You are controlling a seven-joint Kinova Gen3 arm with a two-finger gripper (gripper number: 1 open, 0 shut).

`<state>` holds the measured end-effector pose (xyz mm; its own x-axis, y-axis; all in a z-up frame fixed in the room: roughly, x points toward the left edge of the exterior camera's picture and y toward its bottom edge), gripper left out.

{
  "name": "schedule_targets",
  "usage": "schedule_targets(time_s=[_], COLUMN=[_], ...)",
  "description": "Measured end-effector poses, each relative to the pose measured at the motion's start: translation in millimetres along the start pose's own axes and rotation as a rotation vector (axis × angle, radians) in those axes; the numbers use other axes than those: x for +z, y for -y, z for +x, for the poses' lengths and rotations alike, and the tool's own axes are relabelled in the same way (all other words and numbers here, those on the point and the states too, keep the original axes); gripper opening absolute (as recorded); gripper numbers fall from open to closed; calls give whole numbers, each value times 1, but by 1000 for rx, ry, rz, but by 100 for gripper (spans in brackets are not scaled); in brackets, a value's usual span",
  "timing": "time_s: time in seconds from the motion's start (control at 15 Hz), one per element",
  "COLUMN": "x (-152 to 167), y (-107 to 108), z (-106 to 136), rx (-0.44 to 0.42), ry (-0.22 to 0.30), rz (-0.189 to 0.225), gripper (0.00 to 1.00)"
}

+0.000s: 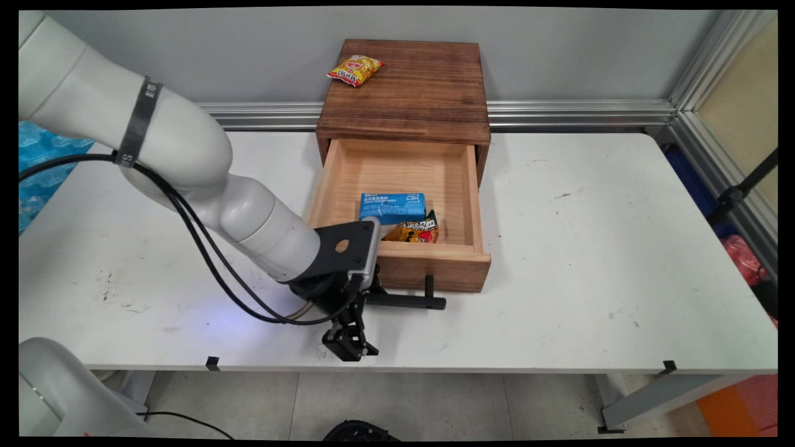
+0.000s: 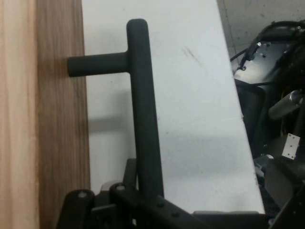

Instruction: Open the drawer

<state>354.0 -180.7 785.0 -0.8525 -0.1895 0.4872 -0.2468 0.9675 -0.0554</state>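
Note:
A wooden cabinet (image 1: 416, 99) stands at the back of the white table (image 1: 590, 248), and its drawer (image 1: 435, 272) is pulled out. The drawer holds a blue box (image 1: 392, 207) and an orange-black snack packet (image 1: 415, 231). A black T-bar handle (image 1: 407, 302) sticks out from the drawer front. My gripper (image 1: 353, 332) sits low at the handle's left end, close to the table's front edge. In the hand view the handle (image 2: 143, 109) runs straight down into the gripper's linkage (image 2: 143, 210), with the drawer front (image 2: 62, 143) to its left. The linkage hides any contact with the bar.
A yellow snack packet (image 1: 355, 69) lies on the cabinet top at its back left corner. Black cables (image 1: 205, 248) hang from the arm over the table's left part. The table's front edge (image 1: 497, 367) is just below the gripper.

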Motion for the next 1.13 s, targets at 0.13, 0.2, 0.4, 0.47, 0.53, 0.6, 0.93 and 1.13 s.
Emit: schedule_targets(time_s=[0.13,0.2,0.4,0.47,0.53,0.6,0.93,1.13], x=[-1,-1,-2,-2,-2,-2,-3,-4], y=[-3,-4,-7,-8,-9,-10,-14,-16], z=[1,1,2,2,2,2,2,2], rx=[0,1,2,2,2,2,4,6], ry=[-1,-1,-1,-1,-1,-2,-2,-2], rz=[-4,-6,-11,-12,-13,-15,-23,-25], gripper=[100,100,100,100,100,100,100,100])
